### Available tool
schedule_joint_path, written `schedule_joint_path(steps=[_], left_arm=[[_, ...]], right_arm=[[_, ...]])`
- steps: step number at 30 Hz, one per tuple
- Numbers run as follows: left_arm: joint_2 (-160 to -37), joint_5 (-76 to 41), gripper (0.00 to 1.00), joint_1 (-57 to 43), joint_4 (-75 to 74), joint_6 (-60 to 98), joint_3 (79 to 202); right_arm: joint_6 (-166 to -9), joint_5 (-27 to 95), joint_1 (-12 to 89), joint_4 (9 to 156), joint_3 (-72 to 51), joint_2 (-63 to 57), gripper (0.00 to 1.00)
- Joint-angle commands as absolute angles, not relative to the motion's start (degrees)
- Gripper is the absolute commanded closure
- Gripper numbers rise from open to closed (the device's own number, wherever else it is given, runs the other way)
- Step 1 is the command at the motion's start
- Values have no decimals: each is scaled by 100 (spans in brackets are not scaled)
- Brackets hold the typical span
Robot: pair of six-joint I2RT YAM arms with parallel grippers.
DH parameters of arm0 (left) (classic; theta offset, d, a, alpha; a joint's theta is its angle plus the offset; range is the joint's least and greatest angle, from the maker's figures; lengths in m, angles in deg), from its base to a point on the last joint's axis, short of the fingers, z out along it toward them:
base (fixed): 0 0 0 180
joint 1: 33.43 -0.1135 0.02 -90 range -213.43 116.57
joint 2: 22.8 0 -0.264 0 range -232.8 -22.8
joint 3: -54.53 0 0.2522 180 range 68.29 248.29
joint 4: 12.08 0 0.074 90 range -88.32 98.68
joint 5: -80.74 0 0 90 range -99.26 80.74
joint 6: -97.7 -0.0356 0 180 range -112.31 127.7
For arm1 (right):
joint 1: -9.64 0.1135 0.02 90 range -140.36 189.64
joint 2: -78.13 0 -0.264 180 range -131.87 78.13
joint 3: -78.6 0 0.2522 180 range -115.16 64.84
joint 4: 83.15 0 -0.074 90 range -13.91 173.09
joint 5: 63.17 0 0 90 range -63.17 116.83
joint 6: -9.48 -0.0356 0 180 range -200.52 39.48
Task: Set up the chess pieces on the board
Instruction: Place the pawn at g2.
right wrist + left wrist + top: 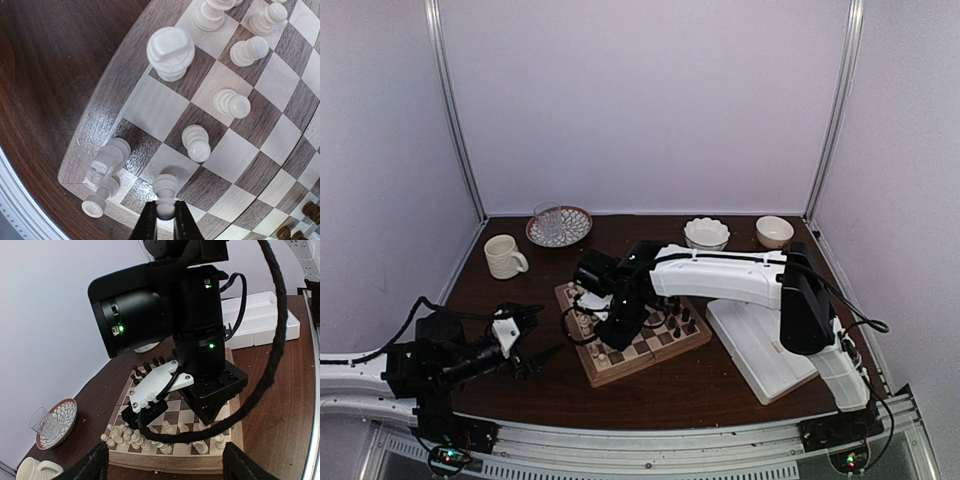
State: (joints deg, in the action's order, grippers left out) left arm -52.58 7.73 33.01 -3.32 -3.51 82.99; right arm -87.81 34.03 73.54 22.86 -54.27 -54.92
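Note:
The board (653,362) lies mid-table, with dark pieces (675,322) on its right side. Over its left end, my right gripper (165,218) is shut on the top of a cream-white piece (166,190) that stands upright on a light square near the board's corner (75,172). Beside that piece two other white pieces stand upright close together. A rook (170,49) and pawns (196,142) stand further along. My left gripper (540,336) hangs open just left of the board, nothing between its fingers (92,464). It faces the white rows (134,440).
A cream mug (504,256) and a patterned plate with a glass (558,225) stand at the back left. Two small bowls (706,233) (774,231) are at the back right. A white tray (765,350) lies right of the board. The right arm (720,275) spans over the board.

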Motion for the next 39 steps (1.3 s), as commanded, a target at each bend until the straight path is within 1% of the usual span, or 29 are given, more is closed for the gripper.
schedule_joint_path(steps=[1,13,21,30,34,39], left_arm=[[-5058,852,22,3310,-404,-265,8454],[-5057,814,22,3311,-376,-267,8471],[-5057,814,22,3306,-381,-261,8471],[-5057,779,22,3311,-369,-275,8472],[-5057,770,22,3311,-369,-274,8471],[-5057,762,22,3311,-368,-276,8472]], right_arm=[[-8799,3282,7396,2232,-5659,-5595,96],[-8781,3310,7396,2230,-5724,-5684,94],[-8773,3318,7393,2270,-5724,-5669,83],[-8790,3333,7391,2332,-5707,-5651,83],[-8799,3343,7389,2381,-5698,-5654,87],[-8799,3311,7389,2419,-5689,-5660,88]])
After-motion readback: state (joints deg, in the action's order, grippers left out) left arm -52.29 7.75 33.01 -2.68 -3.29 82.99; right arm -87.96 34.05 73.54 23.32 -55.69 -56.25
